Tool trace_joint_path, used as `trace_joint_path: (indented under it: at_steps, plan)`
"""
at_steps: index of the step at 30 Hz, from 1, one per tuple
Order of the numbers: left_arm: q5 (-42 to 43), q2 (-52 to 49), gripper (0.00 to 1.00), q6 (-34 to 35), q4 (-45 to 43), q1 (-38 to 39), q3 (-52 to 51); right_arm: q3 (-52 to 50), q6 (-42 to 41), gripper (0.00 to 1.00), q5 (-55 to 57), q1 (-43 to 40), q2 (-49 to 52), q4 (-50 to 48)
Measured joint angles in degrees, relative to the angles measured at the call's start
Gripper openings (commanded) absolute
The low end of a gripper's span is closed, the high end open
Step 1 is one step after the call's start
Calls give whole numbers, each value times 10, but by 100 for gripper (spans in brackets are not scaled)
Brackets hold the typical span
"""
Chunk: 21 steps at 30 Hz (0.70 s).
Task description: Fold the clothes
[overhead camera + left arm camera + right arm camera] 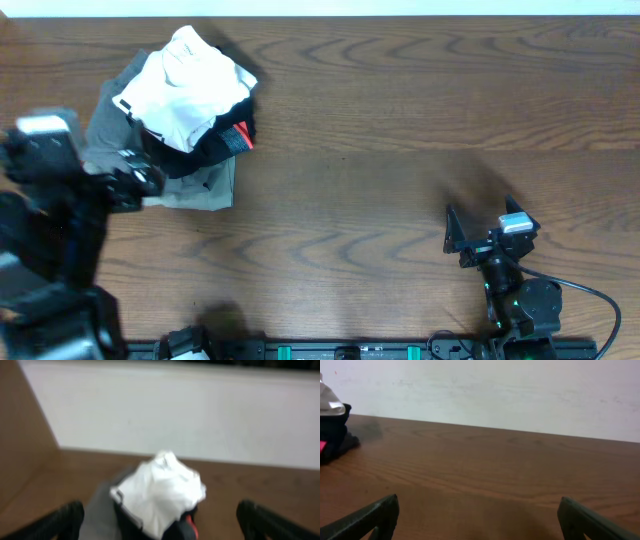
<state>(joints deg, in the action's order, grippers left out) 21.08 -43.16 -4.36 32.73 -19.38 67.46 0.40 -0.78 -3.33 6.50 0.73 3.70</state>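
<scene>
Although the wood-grain worktop (400, 120) fills almost the whole overhead view, all the cloth sits in one heap at the upper left of the frame. The left arm (60, 230), large and blurred, takes up the lower left just below that heap. Grey garments (205, 188) form the base of the heap. A black garment (225, 143) lies on them, and the white T-shirt (190, 90) rests on top. It is crumpled into a lump, so I cannot make out a long axis, and it is not yet spread or folded.

In the left wrist view the left fingers (67, 517) are spread wide apart and hold nothing. The T-shirt lies straight ahead, between and well beyond their tips.

The right fingers (380, 512) are also apart and empty. They sit at the lower right of the overhead view, well apart from the heap, which shows only at the far left edge of their own camera. The left arm is plainly the nearer and looks best placed to lift the shirt off the heap.

A small red tag (240, 138) shows at the black garment's right edge.
</scene>
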Motion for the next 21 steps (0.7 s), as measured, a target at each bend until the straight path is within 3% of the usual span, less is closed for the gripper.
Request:
trace_joint_path:
  at_steps: [4,10,21]
  plan:
    - [1,97,98,0,-98,19,-172,0,0,99,1,0,0,0]
    - [2,238,98,0,-172,40,-367,0,0,99,2,0,0,0]
    - [-1,417,98,0,-232,42,-548,0,0,99,2,0,0,1]
